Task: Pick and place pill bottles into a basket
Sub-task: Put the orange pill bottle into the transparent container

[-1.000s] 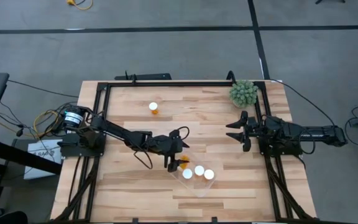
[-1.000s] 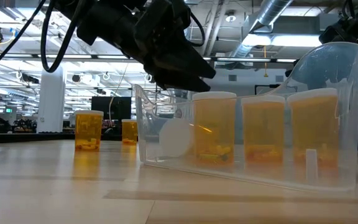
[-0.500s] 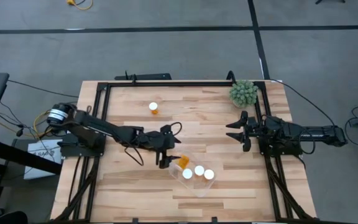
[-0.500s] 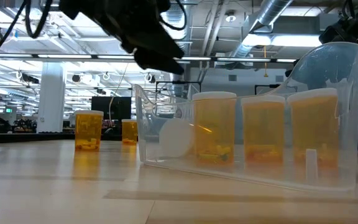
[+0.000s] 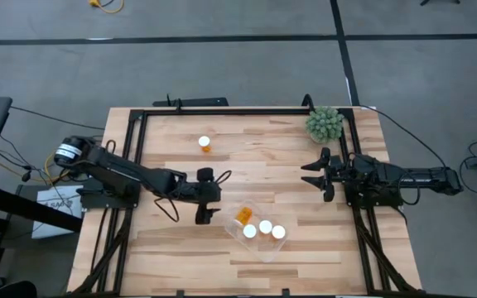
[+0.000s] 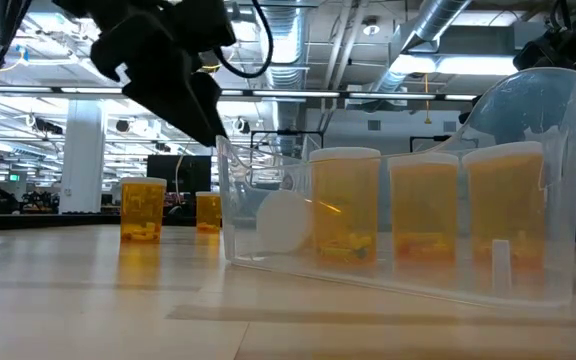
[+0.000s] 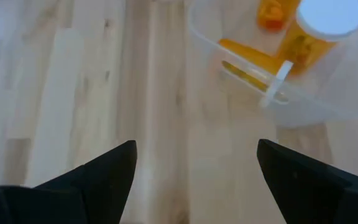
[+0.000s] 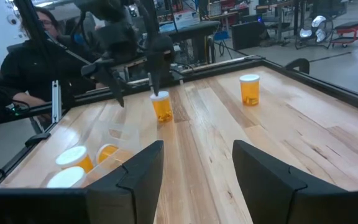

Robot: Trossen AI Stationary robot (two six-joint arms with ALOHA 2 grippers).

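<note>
The left gripper (image 5: 206, 213) hangs over the middle of the desk (image 5: 172, 248), just to the left of the basket (image 5: 259, 246), with its two fingers (image 7: 98, 174) spread wide apart and nothing between them; in the left wrist view only bare wood lies in the gap, and the basket's rounded corner sits beyond the fingertips. In the low view this gripper (image 6: 203, 120) shows as a dark shape above the basket's near left wall, clear of the rim. The basket is a clear plastic tray near the desk's front centre. Inside it three pill bottles (image 5: 264, 229) stand upright with white caps up, close together in a row, and a fourth pill bottle (image 5: 243, 216) lies tipped on its side at the end nearest the left gripper, its white cap facing the basket wall in the low view. Outside the basket, one upright pill bottle (image 5: 204, 143) stands well apart toward the back of the desk; the right wrist view shows another bottle (image 8: 161, 106) standing on the wood nearer the arm. The right gripper (image 5: 321, 176) waits at the desk's right side beside the black metal frame (image 5: 222, 111), its fingers half open and empty, near a green spiky plant ball (image 5: 325, 123) in the back right corner.
</note>
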